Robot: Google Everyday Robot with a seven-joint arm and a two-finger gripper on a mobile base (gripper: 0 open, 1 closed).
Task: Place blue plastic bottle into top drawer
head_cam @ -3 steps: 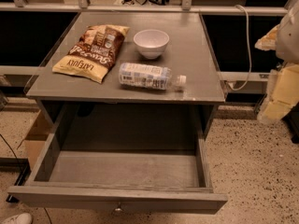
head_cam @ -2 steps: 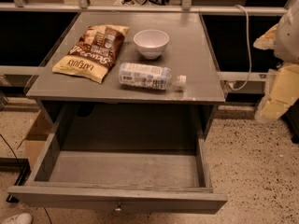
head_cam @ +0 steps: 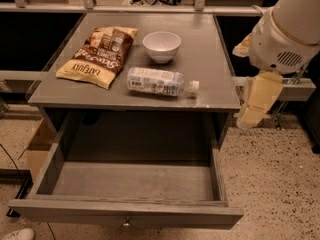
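The blue plastic bottle (head_cam: 156, 81) lies on its side near the front edge of the grey cabinet top (head_cam: 210, 59), its white cap pointing right. The top drawer (head_cam: 132, 184) is pulled fully out below it and holds nothing; its small knob sits on the front panel. My arm's white housing fills the upper right corner. My gripper (head_cam: 254, 104), cream-coloured, hangs down beside the cabinet's right edge, to the right of and higher than the bottle, and holds nothing that I can see.
A brown-yellow chip bag (head_cam: 97, 56) lies on the left of the cabinet top. A white bowl (head_cam: 161, 46) stands just behind the bottle. A metal rail (head_cam: 150, 8) runs along the back. Speckled floor lies to the right; a cardboard box (head_cam: 37, 151) sits at the left.
My arm and gripper have moved left, further into view and closer to the cabinet's right edge. The bottle, bowl, bag and drawer have not moved.
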